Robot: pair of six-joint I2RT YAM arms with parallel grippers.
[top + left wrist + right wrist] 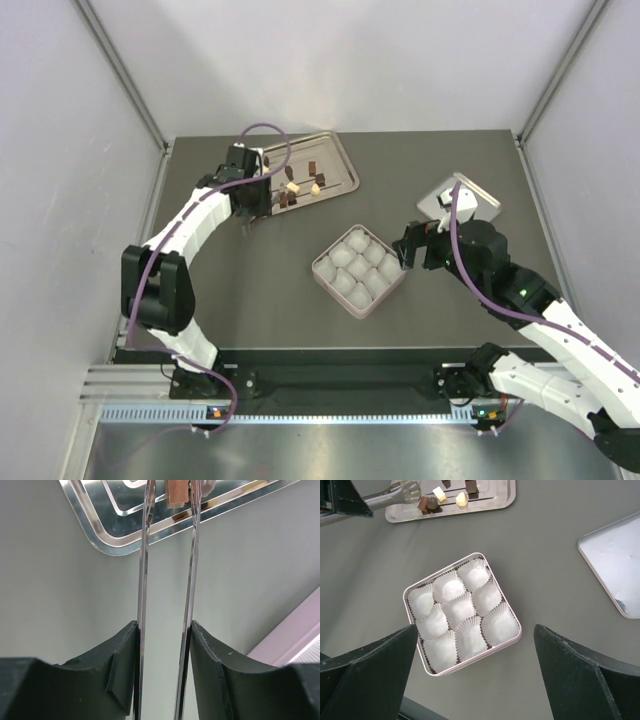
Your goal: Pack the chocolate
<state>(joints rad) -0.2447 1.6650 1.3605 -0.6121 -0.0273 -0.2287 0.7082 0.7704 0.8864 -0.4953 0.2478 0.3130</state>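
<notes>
Right wrist view shows pink box (465, 612) near tray (495, 496) holding chocolate (439, 493).

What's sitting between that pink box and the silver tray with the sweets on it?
Nothing: only bare grey table separates the pink box from the silver tray. The right wrist view shows it best.

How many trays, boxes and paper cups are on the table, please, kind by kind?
Silver trays: 2
Pink box: 1
White paper cups: 9
Total: 12
</notes>
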